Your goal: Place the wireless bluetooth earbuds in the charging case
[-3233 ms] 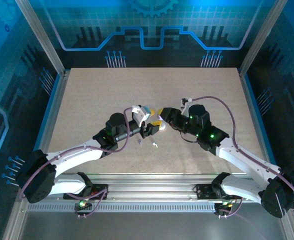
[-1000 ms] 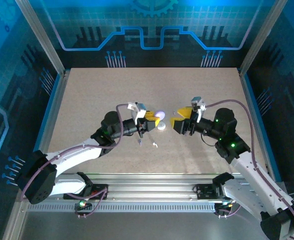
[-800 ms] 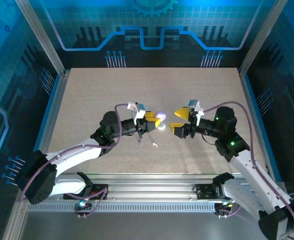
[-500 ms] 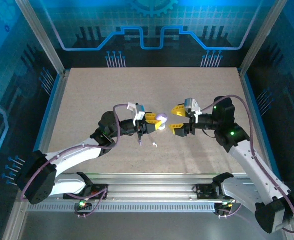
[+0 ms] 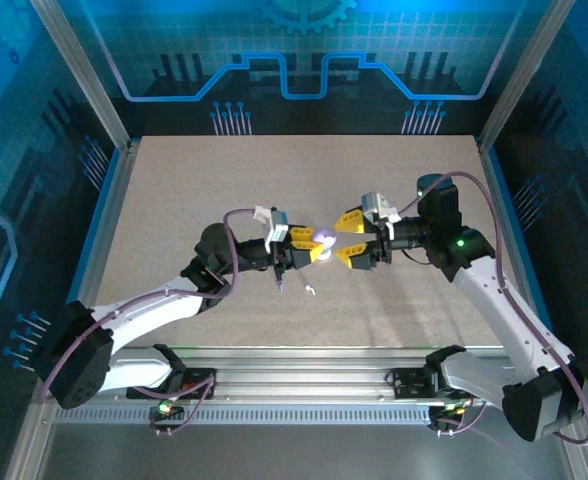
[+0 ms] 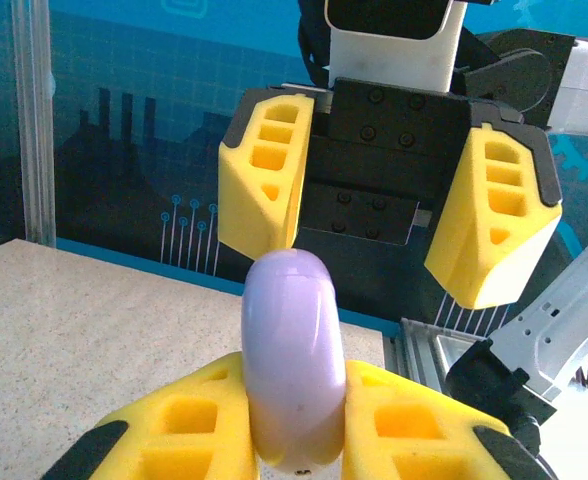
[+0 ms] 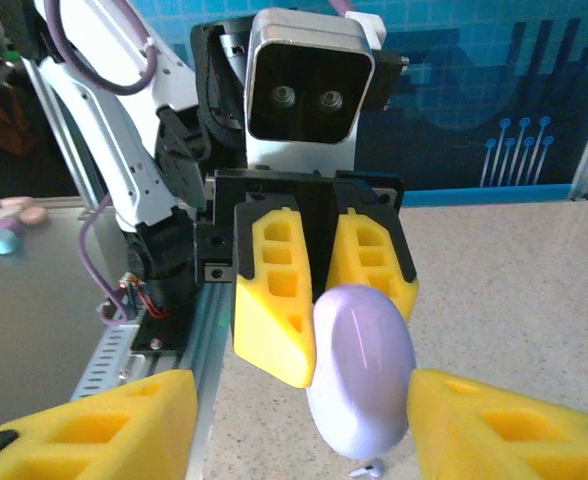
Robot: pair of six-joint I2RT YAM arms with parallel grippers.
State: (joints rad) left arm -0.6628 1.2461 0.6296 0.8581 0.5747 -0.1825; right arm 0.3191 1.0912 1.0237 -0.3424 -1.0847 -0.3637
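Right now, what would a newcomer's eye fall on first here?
A lavender case, pinched in the left gripper above mid-table. The right gripper faces it head-on at close range, jaws open. Tiny earbuds lie on the table just below them.

The right gripper (image 5: 340, 243), which a second ago hung just to the right of the lavender charging case (image 5: 323, 240), is still close by. Its yellow fingers now flank the case's free end, jaws wider than before but still apart. The right arm (image 5: 474, 270) has swung its elbow toward the table's far side. The left gripper (image 5: 312, 246), carrying the case, has edged slightly upward.
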